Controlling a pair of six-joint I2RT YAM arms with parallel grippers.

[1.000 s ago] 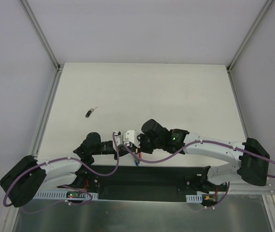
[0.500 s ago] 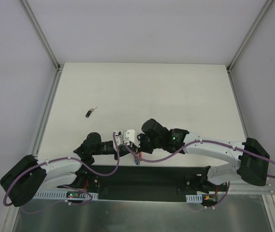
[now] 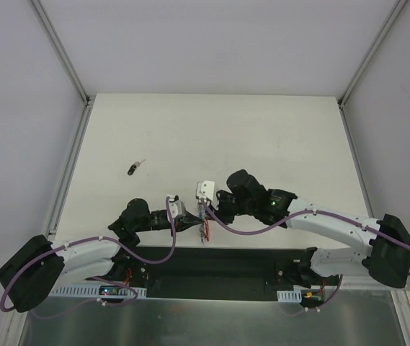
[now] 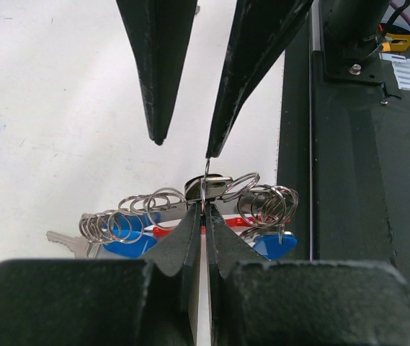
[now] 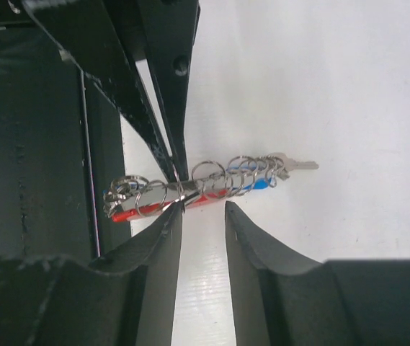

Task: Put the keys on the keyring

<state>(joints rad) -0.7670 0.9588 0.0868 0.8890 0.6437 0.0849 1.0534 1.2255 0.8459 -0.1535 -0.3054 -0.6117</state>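
Observation:
The keyring (image 4: pixel 190 216) is a grey metal loop with a red band, blue tags and several small split rings. My left gripper (image 4: pixel 205 210) is shut on a thin ring of it and holds it just above the table's near edge. The keyring also shows in the right wrist view (image 5: pixel 190 193) and the top view (image 3: pixel 203 228). My right gripper (image 5: pixel 202 213) is open, its fingertips right at the keyring, the left one touching a ring. One key (image 3: pixel 133 169) with a black head lies alone on the table, far left of both grippers.
A plain silver key (image 5: pixel 295 165) hangs at one end of the keyring. The black base plate (image 4: pixel 356 180) runs along the near table edge right beside the grippers. The white table (image 3: pixel 262 137) stretches behind, with frame posts at its far corners.
My right arm has swung to the right and its wrist has turned. The left gripper has kept its hold on the keyring and shifted slightly. The lone key has not moved.

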